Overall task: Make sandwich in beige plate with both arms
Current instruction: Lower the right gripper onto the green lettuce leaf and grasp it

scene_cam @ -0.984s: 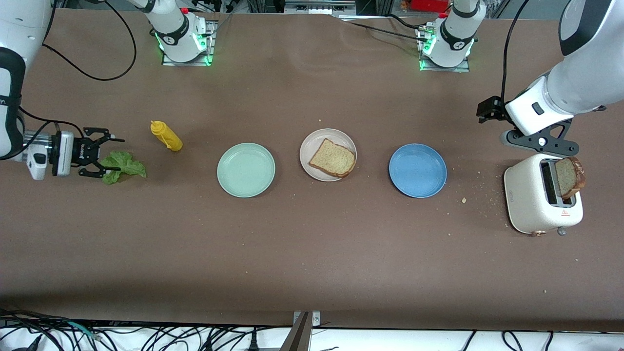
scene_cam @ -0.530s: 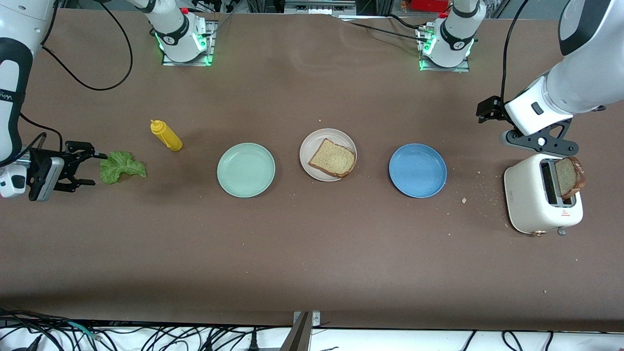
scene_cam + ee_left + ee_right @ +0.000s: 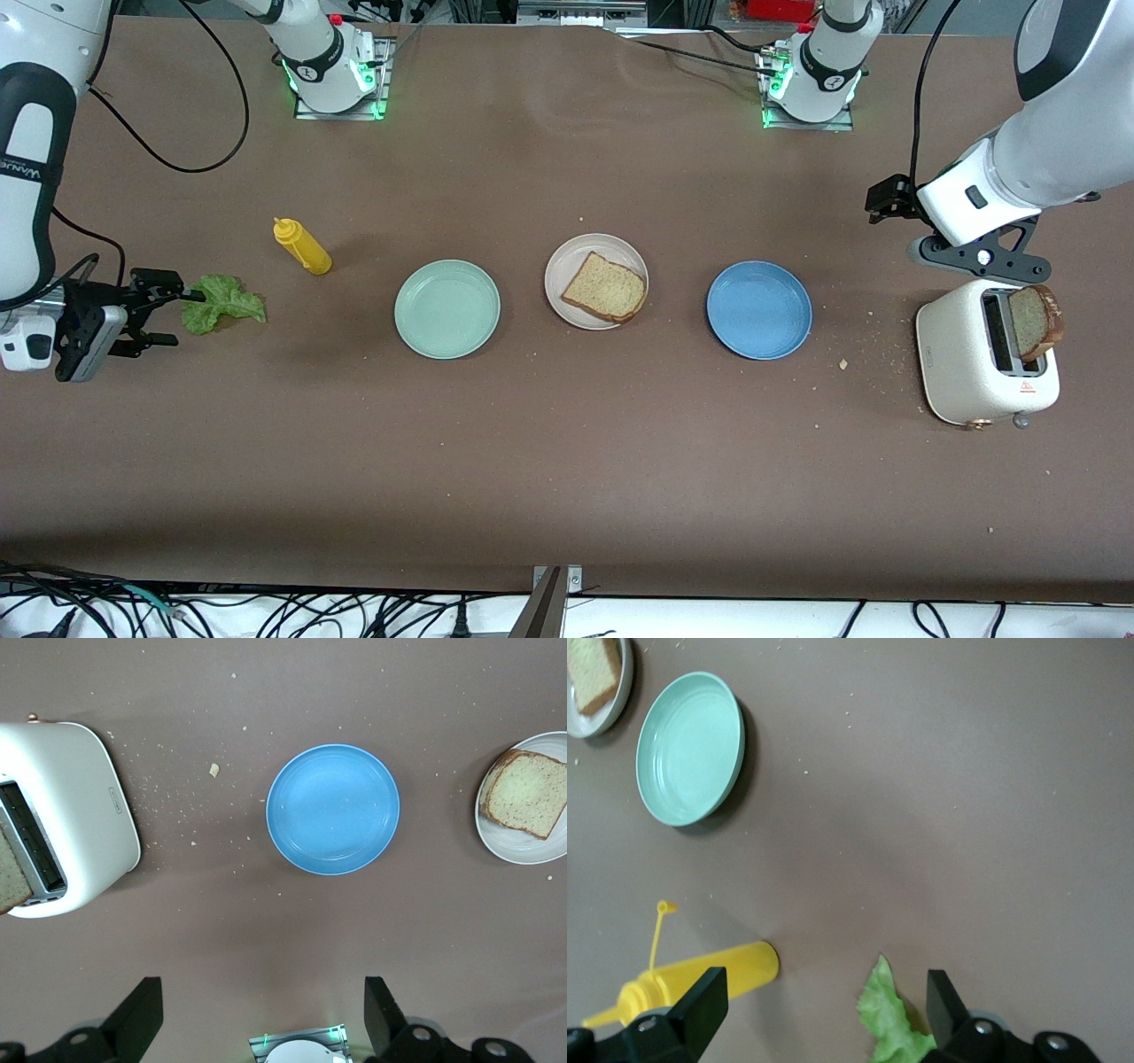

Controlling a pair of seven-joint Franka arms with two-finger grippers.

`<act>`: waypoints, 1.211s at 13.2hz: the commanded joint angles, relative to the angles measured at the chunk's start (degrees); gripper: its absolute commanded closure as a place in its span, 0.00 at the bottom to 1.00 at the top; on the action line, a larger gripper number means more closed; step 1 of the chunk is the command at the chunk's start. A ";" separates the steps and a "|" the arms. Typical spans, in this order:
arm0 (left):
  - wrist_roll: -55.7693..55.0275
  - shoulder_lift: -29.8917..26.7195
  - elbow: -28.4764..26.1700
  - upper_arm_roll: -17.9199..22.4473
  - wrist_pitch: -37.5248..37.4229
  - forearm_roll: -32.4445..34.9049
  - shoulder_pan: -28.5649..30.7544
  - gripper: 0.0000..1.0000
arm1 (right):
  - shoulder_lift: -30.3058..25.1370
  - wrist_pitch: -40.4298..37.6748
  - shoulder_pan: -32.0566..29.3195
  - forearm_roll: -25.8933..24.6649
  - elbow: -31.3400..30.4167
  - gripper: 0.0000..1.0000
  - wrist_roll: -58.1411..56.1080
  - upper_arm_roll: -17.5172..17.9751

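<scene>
Mustard bottle (image 3: pixel 303 247) stands near lettuce leaf (image 3: pixel 222 302).

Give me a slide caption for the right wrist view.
Open right hand over the lettuce leaf, beside the standing mustard bottle, with the mint-green plate nearby.
</scene>
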 commanded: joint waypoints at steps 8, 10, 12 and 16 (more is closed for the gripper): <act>0.58 -0.11 0.91 -0.01 -1.03 1.46 0.18 0.00 | -1.57 7.44 1.48 -11.18 0.72 0.01 13.20 3.49; 0.58 -0.11 0.99 -0.01 -1.03 1.46 0.18 0.00 | -5.16 15.61 -2.80 -22.07 -2.25 0.01 19.61 12.70; 0.40 -0.11 0.99 -0.01 -1.03 1.46 0.10 0.00 | -7.90 25.01 -6.68 -26.42 -9.27 0.01 23.94 18.88; 0.23 -0.11 0.99 -0.01 -1.03 1.46 -0.17 0.00 | -8.79 39.28 -7.48 -26.26 -21.50 0.01 24.13 20.30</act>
